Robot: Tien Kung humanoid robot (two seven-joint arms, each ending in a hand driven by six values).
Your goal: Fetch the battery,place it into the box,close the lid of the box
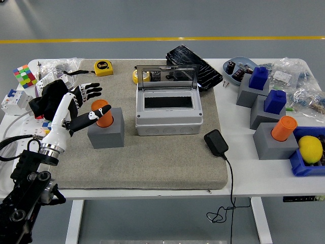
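Observation:
An orange cylindrical battery (104, 114) stands upright in a grey block (106, 134) on the left of the grey mat. My left hand (85, 104) reaches in from the lower left, just left of the battery. Its fingers (90, 91) are spread above and behind the battery, and the thumb (84, 119) lies across its front without closing on it. The grey box (168, 118) sits at the mat's centre with its clear lid (166, 76) standing open at the back. The right arm is out of view.
A black adapter (216, 142) with its cable lies at the mat's right edge. Grey blocks with blue pieces (274, 100) and another orange cylinder (283, 128) stand on the right. A blue bin (298, 165) holds a lemon. A tape measure (103, 67), a black pouch (193, 61) and a cube (24, 76) lie at the back.

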